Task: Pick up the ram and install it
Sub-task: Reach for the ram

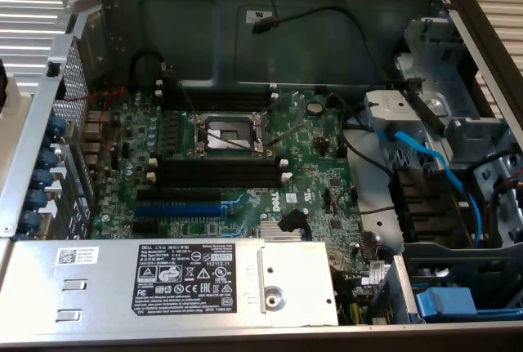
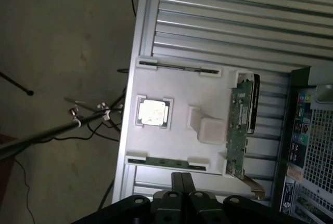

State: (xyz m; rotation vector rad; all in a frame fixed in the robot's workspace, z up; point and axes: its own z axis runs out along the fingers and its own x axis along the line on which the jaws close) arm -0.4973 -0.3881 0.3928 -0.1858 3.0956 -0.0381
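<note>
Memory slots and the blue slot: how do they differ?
The memory slots are black with white end clips; the blue slot is blue. The memory slots look longer than the blue slot. The memory slots lie beside the processor socket; the blue slot lies nearer the power supply. Both are empty and run parallel.

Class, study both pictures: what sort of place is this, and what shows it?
Probably a computer assembly or repair bench: an opened desktop case with its motherboard bared, and a white parts tray holding a processor.
</note>
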